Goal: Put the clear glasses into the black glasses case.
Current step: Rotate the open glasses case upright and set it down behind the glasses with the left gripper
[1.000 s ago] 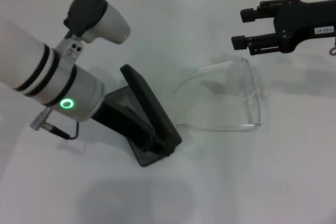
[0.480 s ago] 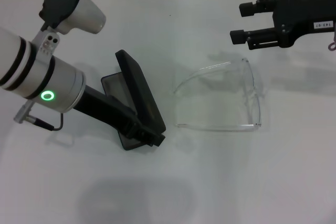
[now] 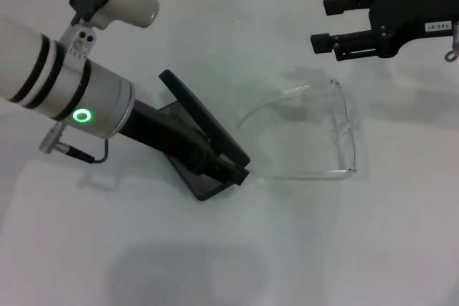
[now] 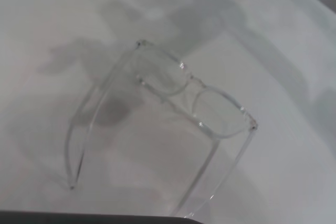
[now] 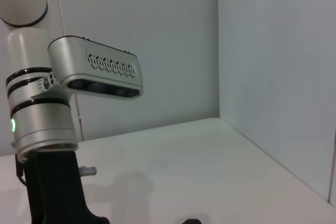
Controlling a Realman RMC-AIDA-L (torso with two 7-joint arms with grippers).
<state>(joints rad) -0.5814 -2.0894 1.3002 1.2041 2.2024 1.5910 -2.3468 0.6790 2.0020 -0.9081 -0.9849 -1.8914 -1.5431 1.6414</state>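
The clear glasses [image 3: 343,128] lie on the white table right of centre, arms unfolded and pointing left; the left wrist view shows them close up [image 4: 173,80]. The black glasses case [image 3: 201,121] stands open with its lid tilted up, left of the glasses. My left gripper [image 3: 219,170] is shut on the case at its near end, close to the tip of the glasses' near arm. A black strip of the case [image 4: 105,218] edges the left wrist view. My right gripper [image 3: 321,22] hovers open at the back right, beyond the glasses, holding nothing.
The white tabletop [image 3: 344,249] spreads in front of and to the right of the glasses. A wall line runs along the table's far edge. The right wrist view shows the left arm's white and black parts, the tabletop and grey walls.
My left arm swung the case left, then back right, so its near end now sits beside the glasses' near arm tip. The right gripper drifted slightly up and back.
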